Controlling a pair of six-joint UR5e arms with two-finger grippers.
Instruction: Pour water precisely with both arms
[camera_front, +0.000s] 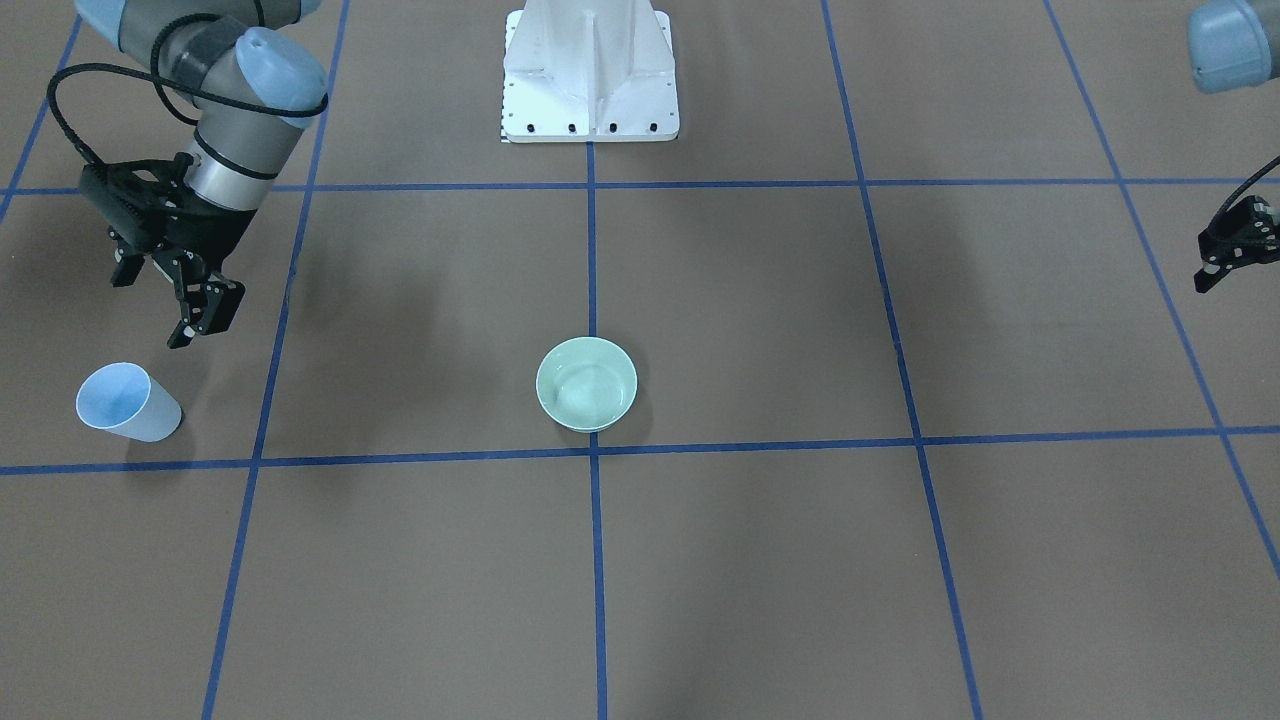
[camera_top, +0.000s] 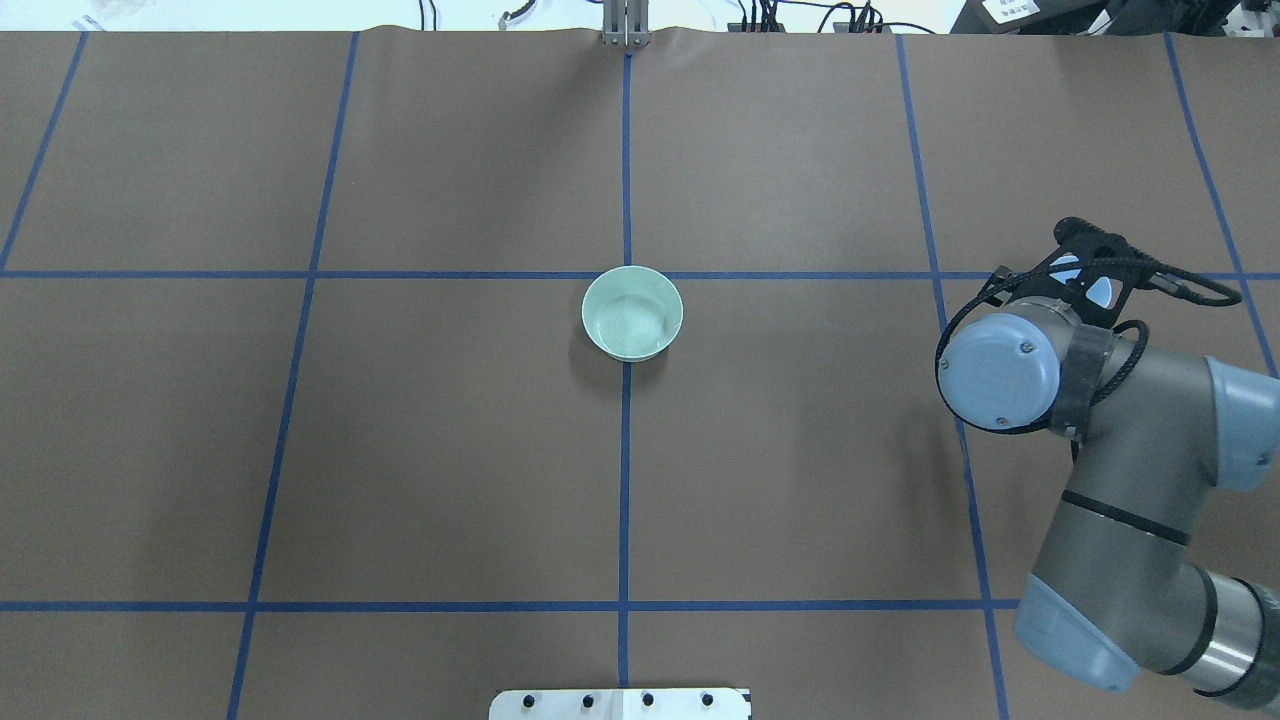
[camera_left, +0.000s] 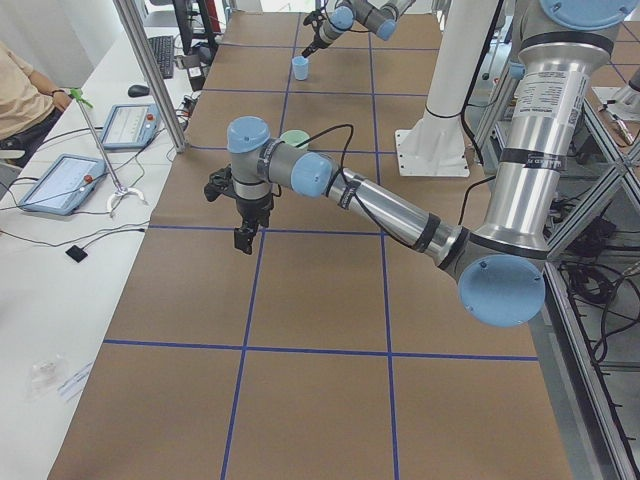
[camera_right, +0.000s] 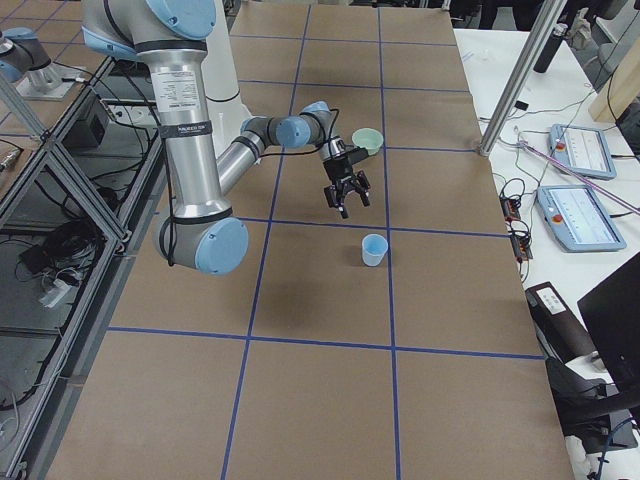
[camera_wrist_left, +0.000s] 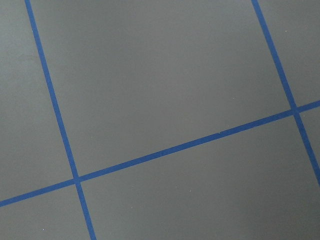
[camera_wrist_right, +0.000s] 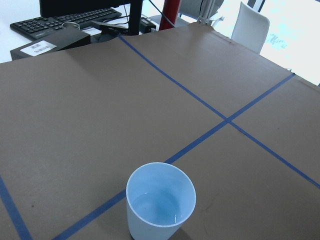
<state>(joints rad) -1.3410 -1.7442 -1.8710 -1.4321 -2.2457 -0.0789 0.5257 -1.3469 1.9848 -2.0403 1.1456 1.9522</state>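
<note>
A light blue cup (camera_front: 128, 402) stands upright on the brown table; it also shows in the right wrist view (camera_wrist_right: 160, 200) and the exterior right view (camera_right: 375, 250). My right gripper (camera_front: 165, 300) hangs open and empty just above and behind the cup, not touching it. A pale green bowl (camera_front: 587, 383) sits at the table's middle, on a blue line (camera_top: 632, 313). My left gripper (camera_front: 1215, 268) hangs over the table far to the other side, cut off by the frame edge; it holds nothing that I can see, and its jaws are open.
The white pedestal (camera_front: 590, 75) stands at the robot's side of the table. Blue tape lines (camera_wrist_left: 150, 157) divide the brown surface. Beside the table's far edge is a side bench with tablets (camera_left: 55, 182) and a seated person (camera_left: 25, 95).
</note>
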